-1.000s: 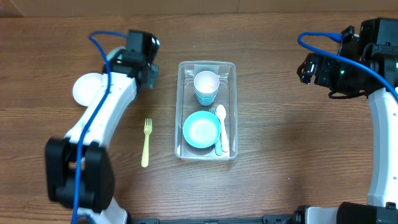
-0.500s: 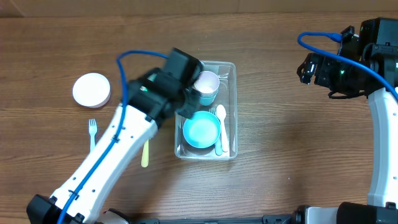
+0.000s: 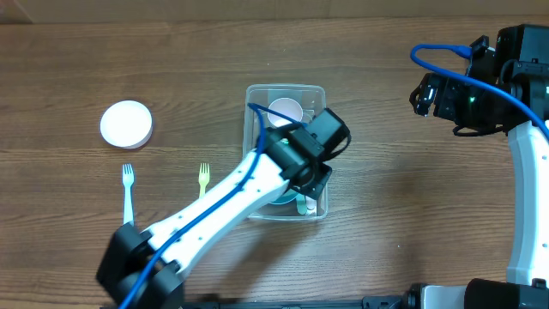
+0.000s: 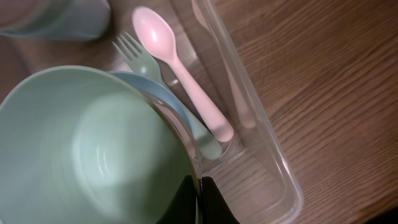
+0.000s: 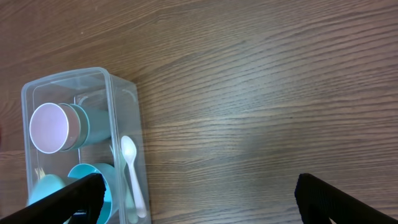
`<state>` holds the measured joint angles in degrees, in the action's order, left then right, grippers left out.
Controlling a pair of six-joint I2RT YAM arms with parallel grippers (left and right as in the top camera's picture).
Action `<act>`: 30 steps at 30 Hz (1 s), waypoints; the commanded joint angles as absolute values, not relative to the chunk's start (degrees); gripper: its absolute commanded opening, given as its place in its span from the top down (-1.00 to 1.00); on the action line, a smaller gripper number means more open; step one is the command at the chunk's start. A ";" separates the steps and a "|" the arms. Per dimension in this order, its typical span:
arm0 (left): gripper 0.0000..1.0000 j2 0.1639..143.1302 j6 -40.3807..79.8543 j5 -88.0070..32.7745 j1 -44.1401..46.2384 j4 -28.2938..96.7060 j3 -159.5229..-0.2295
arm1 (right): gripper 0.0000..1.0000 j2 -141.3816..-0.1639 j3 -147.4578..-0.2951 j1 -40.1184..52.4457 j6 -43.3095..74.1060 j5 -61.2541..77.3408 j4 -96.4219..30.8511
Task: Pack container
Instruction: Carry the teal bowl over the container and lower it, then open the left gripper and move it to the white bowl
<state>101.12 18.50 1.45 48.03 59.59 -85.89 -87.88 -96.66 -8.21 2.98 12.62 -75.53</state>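
Observation:
The clear container (image 3: 250, 116) stands at mid-table with a white-mouthed teal cup (image 3: 286, 112) in its far end. My left gripper (image 3: 319, 176) hangs over its near end, shut on the rim of a pale green bowl (image 4: 93, 149), its tips (image 4: 200, 188) pinching the bowl's wall. This bowl sits just above a blue bowl (image 4: 169, 104) inside the container (image 4: 267, 143), beside a white spoon (image 4: 180, 68) and a green fork (image 4: 134, 53). My right gripper (image 3: 422, 94) waits open at the far right; its wrist view shows the container (image 5: 124, 87) and wood between its fingers (image 5: 68, 199).
A white round bowl (image 3: 126, 123) lies at the far left. A blue fork (image 3: 128, 189) and a yellow-green fork (image 3: 203, 178) lie left of the container, the latter partly under my left arm.
My left arm swung from the table's left side across to the container's near right end, carrying the pale green bowl. The blue fork came into view. The right arm stayed put.

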 commanded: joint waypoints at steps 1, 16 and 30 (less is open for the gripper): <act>0.92 103.02 19.84 -0.49 48.56 59.35 -85.93 | -1.00 -87.55 -97.91 -8.38 3.05 12.49 -75.16; 0.78 103.04 19.75 1.26 48.29 59.68 -85.93 | -1.00 -87.55 -97.91 -8.38 3.05 12.49 -75.16; 0.58 91.57 26.76 18.39 44.23 68.18 -93.78 | -1.00 -87.55 -97.91 -8.38 3.05 12.49 -75.16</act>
